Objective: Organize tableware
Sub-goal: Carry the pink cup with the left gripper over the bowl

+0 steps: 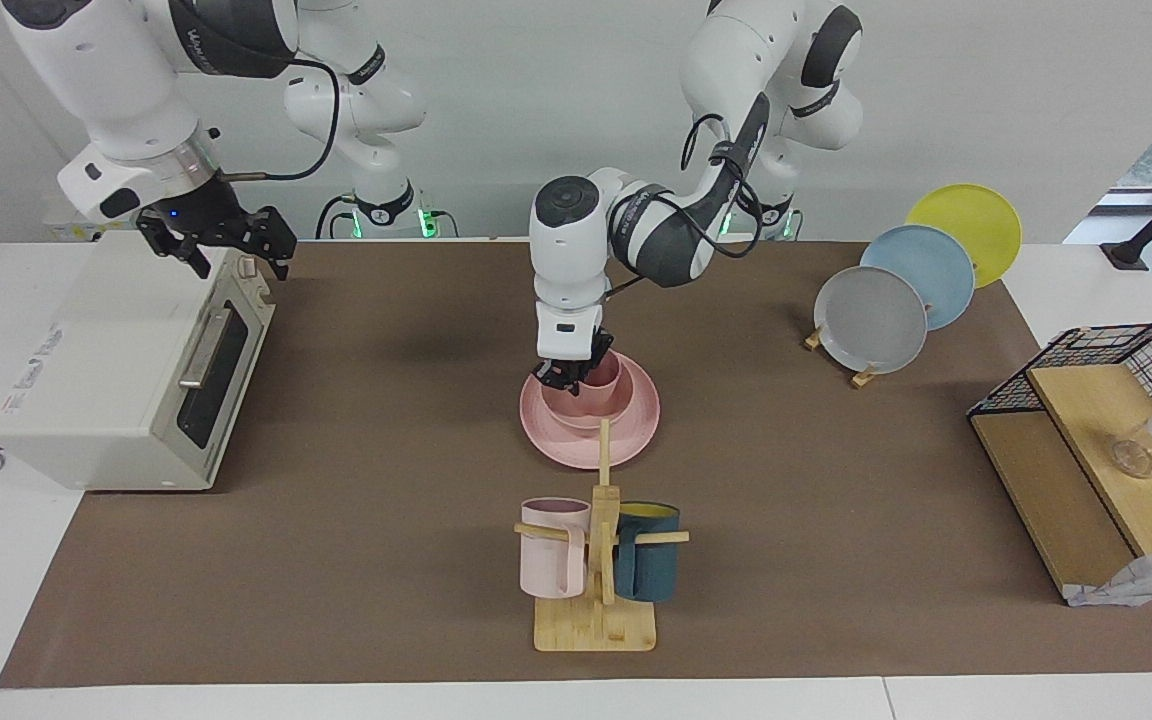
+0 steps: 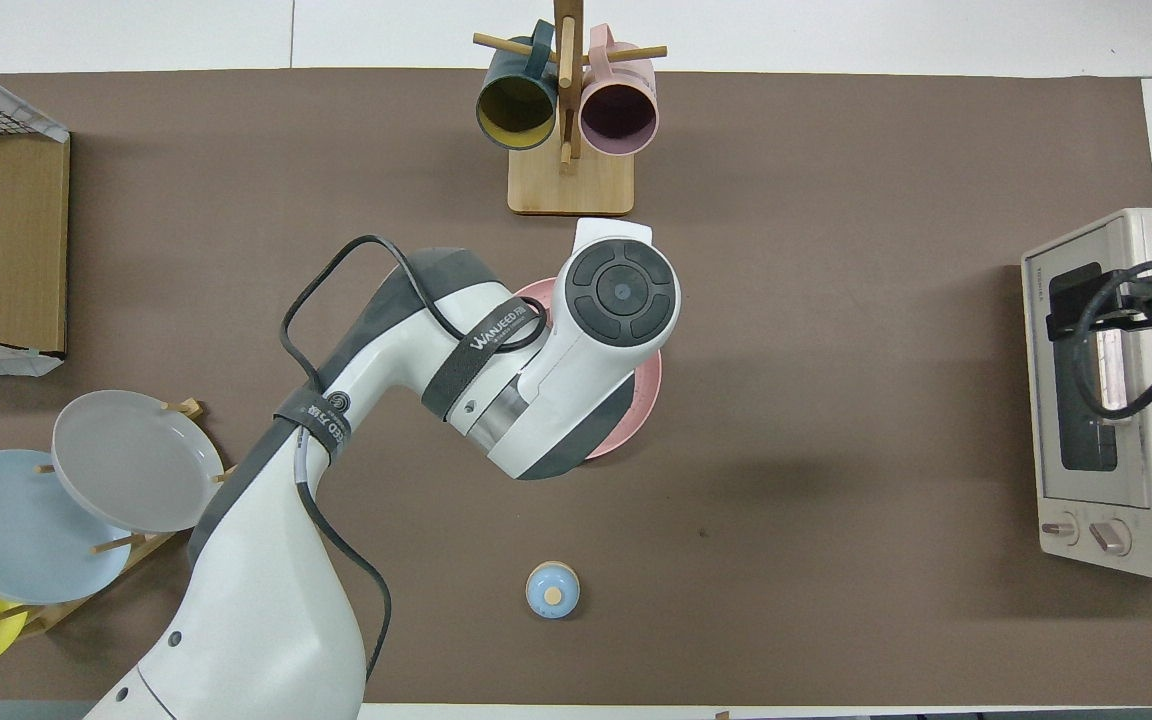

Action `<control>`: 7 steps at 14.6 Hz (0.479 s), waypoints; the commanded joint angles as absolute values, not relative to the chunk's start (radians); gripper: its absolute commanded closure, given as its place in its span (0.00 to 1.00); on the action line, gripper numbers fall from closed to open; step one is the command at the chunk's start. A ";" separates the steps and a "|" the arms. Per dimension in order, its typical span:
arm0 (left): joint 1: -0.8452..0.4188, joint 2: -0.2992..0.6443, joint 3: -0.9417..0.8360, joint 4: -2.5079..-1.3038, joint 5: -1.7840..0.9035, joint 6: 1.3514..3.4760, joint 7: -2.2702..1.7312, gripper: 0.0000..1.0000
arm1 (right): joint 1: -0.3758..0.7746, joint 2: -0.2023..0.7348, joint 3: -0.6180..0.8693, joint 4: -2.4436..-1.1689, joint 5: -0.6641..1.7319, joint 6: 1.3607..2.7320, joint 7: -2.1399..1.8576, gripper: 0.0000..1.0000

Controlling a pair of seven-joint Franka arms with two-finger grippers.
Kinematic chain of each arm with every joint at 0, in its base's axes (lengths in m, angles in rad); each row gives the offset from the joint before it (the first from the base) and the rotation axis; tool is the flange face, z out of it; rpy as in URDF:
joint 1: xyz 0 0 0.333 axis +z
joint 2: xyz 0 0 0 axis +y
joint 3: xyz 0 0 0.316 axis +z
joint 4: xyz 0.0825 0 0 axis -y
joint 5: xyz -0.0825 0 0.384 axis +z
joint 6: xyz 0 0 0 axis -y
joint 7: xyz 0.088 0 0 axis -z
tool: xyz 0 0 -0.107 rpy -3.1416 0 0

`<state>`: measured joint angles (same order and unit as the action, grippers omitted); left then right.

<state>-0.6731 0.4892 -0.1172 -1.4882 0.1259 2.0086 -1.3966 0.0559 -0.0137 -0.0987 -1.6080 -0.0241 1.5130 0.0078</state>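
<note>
In the middle of the brown mat lies the pink plate (image 1: 642, 418) with the pink bowl (image 1: 576, 408) on it. The pink cup (image 1: 610, 371) stands upright inside the bowl. My left gripper (image 1: 570, 374) is shut on the cup's rim, down at the bowl. In the overhead view the left arm covers the bowl and the cup, and only the plate's edge (image 2: 644, 398) shows. My right gripper (image 1: 224, 252) hangs open and holds nothing above the toaster oven (image 1: 116, 370), also seen as the right gripper (image 2: 1071, 312) over the oven (image 2: 1116, 470).
A wooden mug rack (image 1: 596, 620) with a pale pink and a teal mug stands farther from the robots than the plate. A rack of grey, blue and yellow plates (image 1: 871, 318) and a wire-and-wood shelf (image 1: 1086, 450) fill the left arm's end. A small blue knob (image 2: 552, 589) sits near the robots.
</note>
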 commanded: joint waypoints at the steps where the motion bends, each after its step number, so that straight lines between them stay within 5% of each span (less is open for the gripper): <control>1: -0.690 0.480 -0.100 -1.525 0.152 2.054 -1.416 1.00 | 0.014 -0.015 -0.094 -1.586 -0.012 1.477 -0.023 0.00; 3: -0.690 0.480 -0.100 -1.526 0.152 2.060 -1.416 1.00 | 0.012 -0.015 -0.094 -1.592 -0.011 1.485 -0.026 0.00; 4: -0.690 0.480 -0.100 -1.526 0.152 2.063 -1.416 0.77 | 0.015 -0.018 -0.094 -1.598 -0.011 1.485 -0.026 0.00; 5: -0.690 0.480 -0.098 -1.525 0.156 2.057 -1.414 0.01 | 0.017 -0.018 -0.094 -1.598 -0.012 1.485 -0.026 0.00; 7: -0.690 0.476 -0.100 -1.513 0.184 2.040 -1.410 0.00 | 0.017 -0.018 -0.092 -1.597 -0.012 1.485 -0.029 0.00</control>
